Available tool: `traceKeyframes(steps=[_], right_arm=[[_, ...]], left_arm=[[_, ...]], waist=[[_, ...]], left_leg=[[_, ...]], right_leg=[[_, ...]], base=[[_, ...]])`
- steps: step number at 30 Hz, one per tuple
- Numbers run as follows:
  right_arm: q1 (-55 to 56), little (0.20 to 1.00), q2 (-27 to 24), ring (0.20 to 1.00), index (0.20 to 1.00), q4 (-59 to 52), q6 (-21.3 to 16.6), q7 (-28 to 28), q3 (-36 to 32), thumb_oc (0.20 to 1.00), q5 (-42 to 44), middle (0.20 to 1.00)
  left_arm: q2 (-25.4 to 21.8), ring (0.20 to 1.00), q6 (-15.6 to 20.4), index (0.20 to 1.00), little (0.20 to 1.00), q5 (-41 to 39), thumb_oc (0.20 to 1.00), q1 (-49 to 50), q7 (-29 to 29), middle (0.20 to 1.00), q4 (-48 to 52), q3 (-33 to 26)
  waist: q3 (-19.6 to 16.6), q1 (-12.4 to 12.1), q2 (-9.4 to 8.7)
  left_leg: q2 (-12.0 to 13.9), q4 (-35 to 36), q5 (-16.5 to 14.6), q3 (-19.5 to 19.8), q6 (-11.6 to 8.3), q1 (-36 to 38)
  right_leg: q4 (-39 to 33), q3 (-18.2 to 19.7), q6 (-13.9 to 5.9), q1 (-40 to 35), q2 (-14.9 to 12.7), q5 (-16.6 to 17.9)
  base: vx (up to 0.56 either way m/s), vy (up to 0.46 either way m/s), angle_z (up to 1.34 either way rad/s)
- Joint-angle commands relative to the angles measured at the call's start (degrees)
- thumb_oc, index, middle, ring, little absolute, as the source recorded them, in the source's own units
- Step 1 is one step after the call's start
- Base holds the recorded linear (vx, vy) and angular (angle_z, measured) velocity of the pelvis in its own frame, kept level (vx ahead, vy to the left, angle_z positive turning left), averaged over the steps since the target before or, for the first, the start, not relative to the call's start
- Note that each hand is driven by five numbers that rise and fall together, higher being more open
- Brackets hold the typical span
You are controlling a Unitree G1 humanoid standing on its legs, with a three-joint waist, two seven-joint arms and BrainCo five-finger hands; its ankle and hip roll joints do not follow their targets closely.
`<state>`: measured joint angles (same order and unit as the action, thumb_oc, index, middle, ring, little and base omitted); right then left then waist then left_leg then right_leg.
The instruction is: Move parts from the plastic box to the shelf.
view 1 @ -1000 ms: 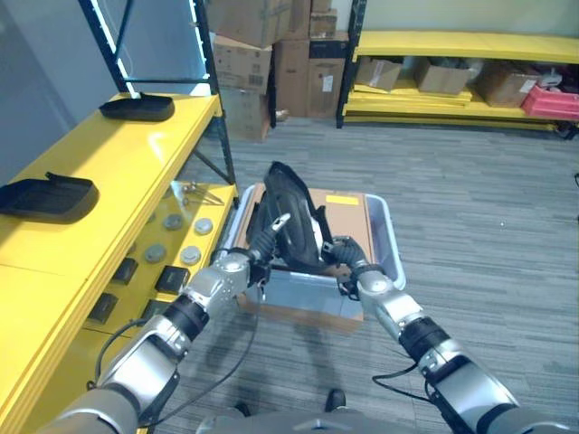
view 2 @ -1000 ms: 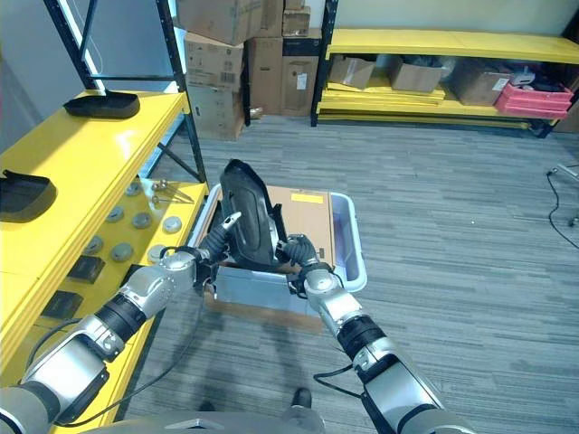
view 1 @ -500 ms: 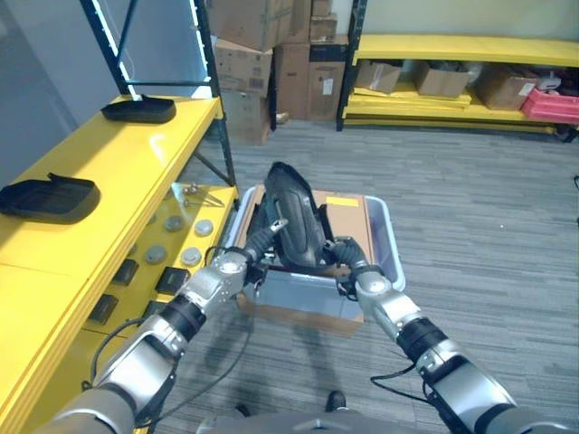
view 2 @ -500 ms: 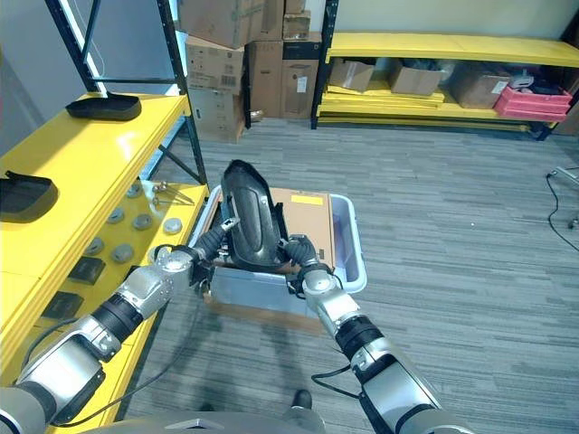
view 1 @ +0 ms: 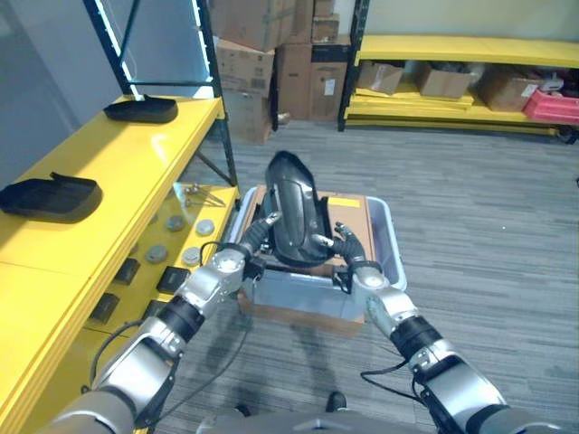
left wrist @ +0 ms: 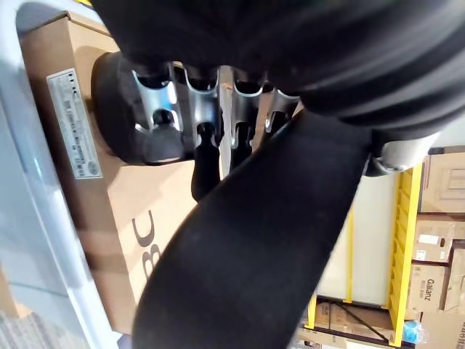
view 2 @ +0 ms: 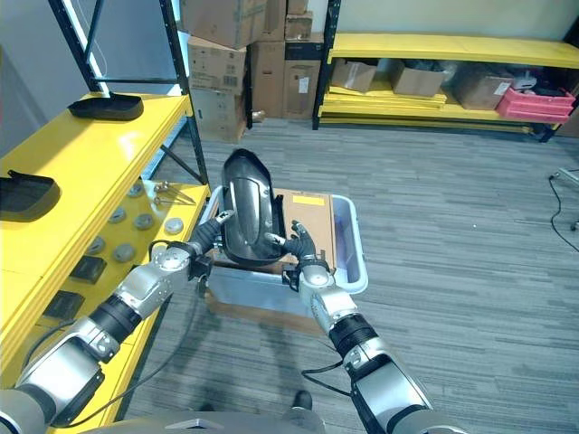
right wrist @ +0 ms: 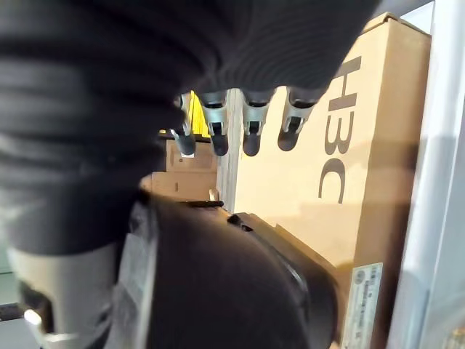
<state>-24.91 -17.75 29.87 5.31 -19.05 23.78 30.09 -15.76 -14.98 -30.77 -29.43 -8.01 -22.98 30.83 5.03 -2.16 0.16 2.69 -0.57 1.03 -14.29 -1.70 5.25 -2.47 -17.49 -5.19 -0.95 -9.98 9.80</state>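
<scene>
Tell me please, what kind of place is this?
Probably a warehouse or stockroom: yellow shelf racks line the walls, cardboard boxes are stacked in the corner, and a plastic box of parts stands on the grey floor.

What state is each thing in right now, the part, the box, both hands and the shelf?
Part: black, upright, lifted above the box, held by the left hand, the right letting go.
Box: open-topped, on the floor, cardboard carton inside.
Left hand: closed, fingers gripping the part's side.
Right hand: open, fingers spread by the part's other side.
Shelf: two black parts already on its top.
</scene>
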Motion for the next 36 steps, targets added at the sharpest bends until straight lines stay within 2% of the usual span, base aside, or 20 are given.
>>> traceKeyframes(steps=[1,6,11,12,13,17,18,21,22,27,28,29,30,32,33,34,36], right_arm=[[2.1,1.0,-2.4,1.0,1.0,-2.2,-3.2,-1.2,-5.1,1.0,1.5,1.0],[12.0,1.0,-4.3,1.0,1.0,-4.1,-4.1,-1.7,-10.9,1.0,2.5,1.0],[21.7,1.0,-3.8,1.0,1.0,-0.5,-4.3,0.1,-18.3,1.0,1.1,1.0],[24.3,1.0,-3.4,1.0,1.0,2.4,-5.0,1.8,-20.2,1.0,0.7,1.0],[24.3,1.0,-3.4,1.0,1.0,2.4,-5.0,1.8,-20.2,1.0,0.7,1.0],[29.8,1.0,-2.0,1.0,1.0,10.1,-6.7,5.0,-23.6,1.0,0.8,1.0],[31.0,1.0,-1.6,1.0,1.0,11.7,-6.4,6.2,-24.2,1.0,0.8,1.0],[33.3,1.0,-0.2,1.0,1.0,14.8,-7.2,7.5,-25.0,1.0,1.9,1.0],[34.0,1.0,0.4,1.0,1.0,15.7,-6.1,7.8,-23.6,1.0,-2.8,1.0],[35.3,1.0,0.3,1.0,1.0,15.4,-3.5,9.0,-18.7,1.0,-11.7,1.0],[35.3,1.0,-0.4,1.0,1.0,16.3,-0.8,8.7,-16.8,1.0,-15.9,1.0],[35.3,1.0,-0.7,1.0,1.0,17.3,0.6,8.9,-15.8,1.0,-18.4,1.0],[35.5,1.0,-0.8,1.0,1.0,21.1,1.0,8.8,-14.9,1.0,-18.3,1.0],[35.5,1.0,-0.8,1.0,1.0,22.9,1.1,8.7,-14.7,1.0,-18.0,1.0],[35.9,1.0,-0.3,1.0,1.0,26.9,0.9,8.6,-15.1,1.0,-17.9,1.0],[35.8,1.0,-0.1,1.0,1.0,28.7,0.3,8.3,-15.2,1.0,-17.4,1.0],[35.1,1.0,0.5,1.0,1.0,35.4,-1.5,9.3,-15.2,1.0,-16.0,1.0]], left_arm=[[-2.5,0.2,11.1,0.2,0.2,3.7,0.2,-1.1,-3.4,0.2,0.6,-7.3],[-7.3,0.2,17.2,0.2,0.2,7.2,0.2,5.9,-4.6,0.2,0.5,-14.7],[-11.6,0.2,20.7,0.2,0.2,6.1,0.2,14.8,-5.1,0.2,4.2,-24.7],[-13.1,0.2,21.2,0.2,0.2,5.7,0.2,16.9,-4.6,0.2,5.8,-27.8],[-13.1,0.2,21.2,0.2,0.2,5.7,0.2,16.9,-4.6,0.2,5.8,-27.9],[-15.0,0.2,23.3,0.2,0.2,3.5,0.2,20.4,-3.1,0.2,10.3,-32.7],[-15.2,0.2,24.5,0.2,0.2,3.2,0.2,20.9,-2.7,0.2,11.8,-33.4],[-14.8,0.2,26.5,0.2,0.2,5.0,0.2,21.4,-2.9,0.2,16.1,-34.2],[-14.8,0.2,26.2,0.2,0.2,3.9,0.2,22.8,-3.3,0.2,21.7,-36.1],[-14.2,0.2,27.7,0.2,0.2,2.9,0.2,27.9,-2.7,0.2,31.6,-40.1],[-14.2,0.2,27.8,0.2,0.2,2.7,0.2,28.9,-3.3,0.2,33.6,-41.1],[-14.3,0.2,27.9,0.2,0.2,2.5,0.2,29.1,-3.8,0.2,34.0,-41.5],[-14.3,0.2,28.4,0.2,0.2,1.6,0.2,28.9,-3.2,0.2,33.7,-41.8],[-14.2,0.2,28.7,0.2,0.2,1.3,0.2,28.7,-2.8,0.2,33.6,-41.8],[-13.8,0.2,28.9,0.2,0.2,0.8,0.2,28.2,-1.3,0.2,32.9,-41.5],[-13.8,0.2,29.2,0.2,0.2,0.7,0.2,27.8,-0.9,0.2,32.4,-41.1],[-13.2,0.2,29.5,0.2,0.2,1.1,0.2,26.1,-0.9,0.2,30.9,-39.0]], waist=[[-2.0,-1.8,0.59],[-1.9,-1.4,0.61],[-1.6,-1.2,0.84],[-1.1,-1.2,0.91],[-1.2,-1.2,0.88],[-0.6,-0.8,1.15],[-0.4,-0.5,1.27],[-0.4,0.3,1.53],[-0.2,-0.7,1.42],[0.3,-3.6,1.17],[0.5,-4.6,1.1],[0.6,-4.9,1.09],[1.2,-5.4,1.17],[1.2,-5.3,1.25],[1.7,-5.1,1.45],[1.8,-4.8,1.64],[2.1,-3.8,2.15]], left_leg=[[2.0,-1.3,-2.2,2.2,-1.62,-2.2],[1.6,-0.6,-2.0,1.9,-1.28,-2.3],[0.3,1.1,-1.7,2.2,-0.5,-2.7],[-0.3,1.5,-1.8,2.9,-0.05,-2.6],[-0.3,1.5,-1.7,2.8,-0.03,-2.8],[-1.2,2.3,-1.3,6.2,0.7,-3.4],[-1.3,2.4,-1.2,8.0,0.85,-3.4],[-1.7,2.6,-0.4,12.9,0.46,-4.3],[-1.6,2.1,0.1,15.1,0.05,-5.2],[-0.8,2.4,1.7,17.7,-1.56,-6.9],[-0.2,2.1,2.2,17.8,-2.5,-8.0],[0.2,1.9,2.6,17.4,-3.0,-8.7],[1.9,1.4,3.6,14.8,-4.06,-10.2],[2.7,0.9,4.3,13.5,-4.43,-11.4],[4.8,0.3,5.3,8.7,-5.11,-12.4],[5.7,0.1,5.8,6.6,-5.34,-13.0],[8.6,1.2,7.4,-1.2,-6.49,-12.7]], right_leg=[[0.3,0.1,-6.29,-3.9,-4.1,-5.9],[0.2,0.3,-6.4,-3.5,-4.2,-5.8],[0.9,0.6,-6.89,-2.6,-4.7,-5.9],[2.0,1.1,-7.08,-2.4,-4.9,-6.5],[2.0,1.2,-7.06,-2.2,-4.9,-6.4],[4.6,4.9,-6.32,-1.1,-3.4,-8.1],[5.2,6.8,-5.56,-0.9,-2.0,-9.0],[5.6,10.4,-3.56,-0.6,1.8,-10.7],[5.9,10.3,-2.84,-0.5,2.9,-11.1],[4.4,7.7,-1.82,-1.3,4.1,-11.4],[4.0,6.4,-1.75,-1.7,4.2,-11.5],[3.9,5.5,-1.7,-1.9,4.3,-11.6],[4.1,2.9,-1.6,-2.7,3.9,-11.9],[4.2,1.6,-1.55,-2.6,3.8,-11.9],[4.8,-1.3,-1.58,-3.1,3.2,-12.3],[5.2,-2.8,-1.54,-3.2,3.0,-12.4],[6.1,-7.3,-1.8,-4.1,2.3,-13.3]], base=[[0.0,0.0,0.0],[0.0,0.0,0.0],[-0.01,0.019,-0.09],[0.0,0.01,-0.16],[0.0,0.009,-0.05],[-0.01,-0.023,0.16],[-0.01,-0.05,0.46],[-0.02,-0.079,1.36],[-0.07,-0.128,1.81],[-0.08,-0.078,0.58],[-0.09,-0.037,0.5],[-0.12,-0.025,0.92],[-0.08,-0.001,1.04],[-0.07,0.014,1.02],[-0.06,0.028,1.11],[-0.08,0.054,1.19],[0.03,0.081,1.99]])
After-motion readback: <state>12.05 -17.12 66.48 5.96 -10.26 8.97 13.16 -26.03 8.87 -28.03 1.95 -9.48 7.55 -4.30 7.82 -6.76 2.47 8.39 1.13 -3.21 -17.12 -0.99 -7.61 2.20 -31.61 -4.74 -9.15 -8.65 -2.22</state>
